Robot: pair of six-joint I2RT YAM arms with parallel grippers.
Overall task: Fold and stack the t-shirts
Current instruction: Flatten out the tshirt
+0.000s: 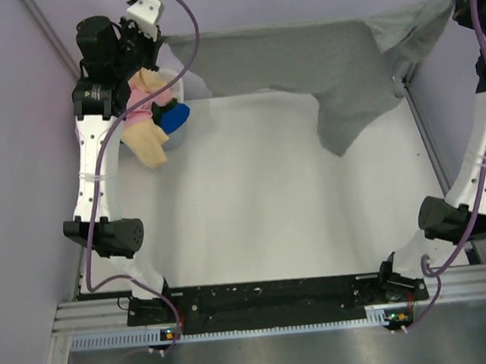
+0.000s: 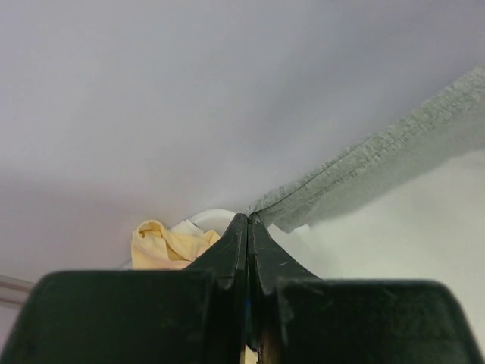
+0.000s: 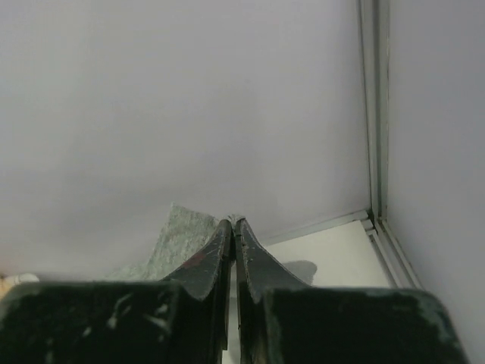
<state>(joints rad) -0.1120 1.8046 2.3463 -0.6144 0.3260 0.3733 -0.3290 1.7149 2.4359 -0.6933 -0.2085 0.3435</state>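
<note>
A heather grey t-shirt (image 1: 300, 58) is stretched in the air between my grippers, high above the table, with one part drooping toward the middle. My left gripper (image 2: 248, 218) is shut on its left end (image 2: 379, 163), at the far left in the top view (image 1: 162, 37). My right gripper (image 3: 233, 221) is shut on its other end (image 3: 170, 243), near the far right corner. Pink (image 1: 141, 101), pale yellow (image 1: 146, 141) and blue (image 1: 172, 116) shirts lie bunched in a small white basket (image 1: 178, 87) under the left arm. The yellow one also shows in the left wrist view (image 2: 163, 244).
The white table surface (image 1: 262, 206) is ringed by lilac walls and a metal frame post (image 3: 373, 114) at the far right corner. The basket stands at the far left, beside the left arm. The arm bases sit on the black rail (image 1: 270, 299) at the near edge.
</note>
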